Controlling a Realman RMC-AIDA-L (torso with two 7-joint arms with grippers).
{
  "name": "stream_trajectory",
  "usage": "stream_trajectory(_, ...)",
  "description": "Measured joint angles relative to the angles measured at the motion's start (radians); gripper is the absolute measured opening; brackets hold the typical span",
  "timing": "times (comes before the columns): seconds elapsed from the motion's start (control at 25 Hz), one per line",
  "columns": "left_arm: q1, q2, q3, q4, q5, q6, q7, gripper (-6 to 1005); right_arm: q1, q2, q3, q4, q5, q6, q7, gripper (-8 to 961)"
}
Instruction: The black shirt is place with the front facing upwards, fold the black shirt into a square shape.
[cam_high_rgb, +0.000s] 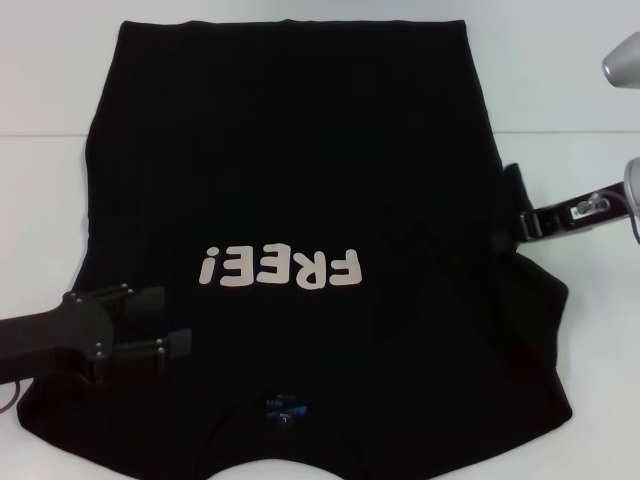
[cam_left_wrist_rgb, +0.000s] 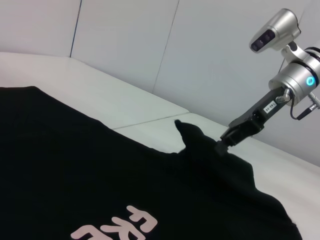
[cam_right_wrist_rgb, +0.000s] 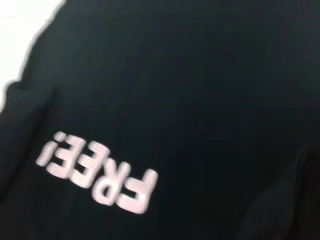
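- Nearest the head camera, the left end effector (cam_high_rgb: 165, 322) is hovering over the shoulder area of the large black cloth T-shirt (cam_high_rgb: 300, 170), its fingers standing wide apart and holding nothing.
- That shirt is lying front up on the white table (cam_high_rgb: 590, 330), cream "FREE!" lettering (cam_high_rgb: 280, 268) showing.
- At the opposite edge, the right end effector (cam_left_wrist_rgb: 223, 141) is pinching a raised peak of fabric.
- Judging from this, the thin pinch could be slipping free, or the lift could be dragging the whole shirt askew.

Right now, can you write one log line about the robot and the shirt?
black shirt: flat, print up | left gripper: open, over shirt | right gripper: at sleeve edge
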Motion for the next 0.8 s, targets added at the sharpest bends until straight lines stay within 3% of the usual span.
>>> stream_trajectory(0.16, 0.004, -0.002, 0.0, 0.0, 0.0, -0.001, -0.002, 816, -0.019, -0.002, 0.005, 0.007, 0.104, -0.019, -0.024, 40)
stream_trajectory(0.4, 0.009, -0.002, 0.0, -0.003, -0.003, -0.001, -0.003, 815, -0.061, -0.046, 0.012, 0.109, 0.346, -0.048, -0.117, 81)
stream_trajectory(0.52, 0.009, -0.002, 0.0, -0.003, -0.003, -0.001, -0.004, 815, -0.083, -0.056, 0.013, 0.146, 0.42, -0.049, -0.164, 102)
stream_trajectory(0.72, 0.008, -0.002, -0.026, -0.005, -0.005, -0.002, -0.064, 818, -0.146, -0.059, 0.013, 0.158, 0.508, -0.062, -0.292, 325)
stream_trajectory(0.8, 0.005, 0.004, -0.05, -0.005, -0.006, -0.002, -0.152, 820, -0.187, -0.054, 0.012, 0.158, 0.548, -0.075, -0.401, 493)
